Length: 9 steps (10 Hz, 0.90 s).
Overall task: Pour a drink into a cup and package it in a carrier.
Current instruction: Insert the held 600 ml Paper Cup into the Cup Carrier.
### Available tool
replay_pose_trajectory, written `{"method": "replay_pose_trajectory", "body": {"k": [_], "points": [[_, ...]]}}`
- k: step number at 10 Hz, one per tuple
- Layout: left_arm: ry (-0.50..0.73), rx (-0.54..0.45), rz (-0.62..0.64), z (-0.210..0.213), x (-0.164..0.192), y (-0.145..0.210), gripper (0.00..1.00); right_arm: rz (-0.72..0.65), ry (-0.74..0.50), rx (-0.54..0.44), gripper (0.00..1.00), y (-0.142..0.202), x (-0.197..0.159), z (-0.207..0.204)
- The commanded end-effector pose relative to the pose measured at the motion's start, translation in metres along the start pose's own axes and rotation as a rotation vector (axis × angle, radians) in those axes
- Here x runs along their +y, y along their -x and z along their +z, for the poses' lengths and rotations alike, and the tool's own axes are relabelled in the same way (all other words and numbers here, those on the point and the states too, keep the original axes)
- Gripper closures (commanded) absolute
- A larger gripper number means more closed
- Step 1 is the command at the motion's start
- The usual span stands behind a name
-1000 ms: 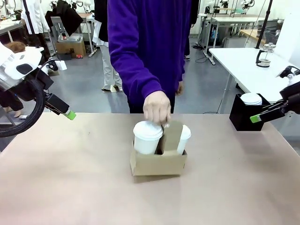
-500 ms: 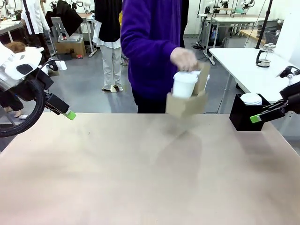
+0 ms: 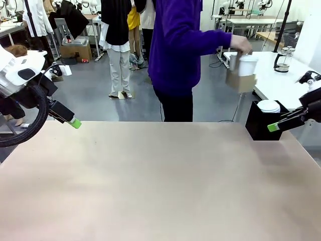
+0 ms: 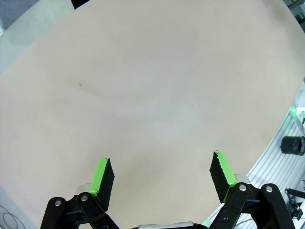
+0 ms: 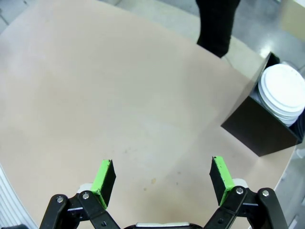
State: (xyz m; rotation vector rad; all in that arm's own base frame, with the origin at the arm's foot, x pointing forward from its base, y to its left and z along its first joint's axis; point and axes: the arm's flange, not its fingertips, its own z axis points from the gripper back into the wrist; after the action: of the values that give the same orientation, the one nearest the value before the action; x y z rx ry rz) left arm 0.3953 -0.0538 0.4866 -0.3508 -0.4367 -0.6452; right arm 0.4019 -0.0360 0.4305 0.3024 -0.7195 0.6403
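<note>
A person in a purple top stands past the table's far edge, holding the brown cardboard carrier (image 3: 239, 80) in the air to the right with one hand (image 3: 241, 46). A white lidded cup (image 3: 247, 65) sits in it. The drink itself is hidden. My left gripper (image 3: 75, 123) hangs over the table's far left, and in the left wrist view it (image 4: 162, 179) is open over bare tabletop. My right gripper (image 3: 273, 127) hovers at the far right beside the black box; in the right wrist view it (image 5: 162, 179) is open with nothing between its fingers.
A black square box (image 3: 260, 123) (image 5: 259, 126) holding a stack of white lids (image 3: 269, 105) (image 5: 285, 93) stands at the table's far right corner. A clear jug (image 3: 284, 59) sits on a white table (image 3: 271, 75) behind. The beige tabletop (image 3: 160, 181) stretches between the arms.
The person lifted the carrier with its cups off the middle of the table and swung it up and to the right, turning away. Both arms stayed still.
</note>
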Motion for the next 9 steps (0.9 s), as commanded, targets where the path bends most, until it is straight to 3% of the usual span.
{"method": "replay_pose_trajectory", "body": {"k": [1,9], "points": [[-0.011,0.012,-0.002,0.0007,0.0004,0.0005,0.00,-0.013,0.013,0.011,0.00,0.0018,0.0027,-0.0005],[-0.011,0.012,-0.002,0.0007,0.0004,0.0005,0.00,-0.013,0.013,0.011,0.00,0.0018,0.0027,-0.0005]]}}
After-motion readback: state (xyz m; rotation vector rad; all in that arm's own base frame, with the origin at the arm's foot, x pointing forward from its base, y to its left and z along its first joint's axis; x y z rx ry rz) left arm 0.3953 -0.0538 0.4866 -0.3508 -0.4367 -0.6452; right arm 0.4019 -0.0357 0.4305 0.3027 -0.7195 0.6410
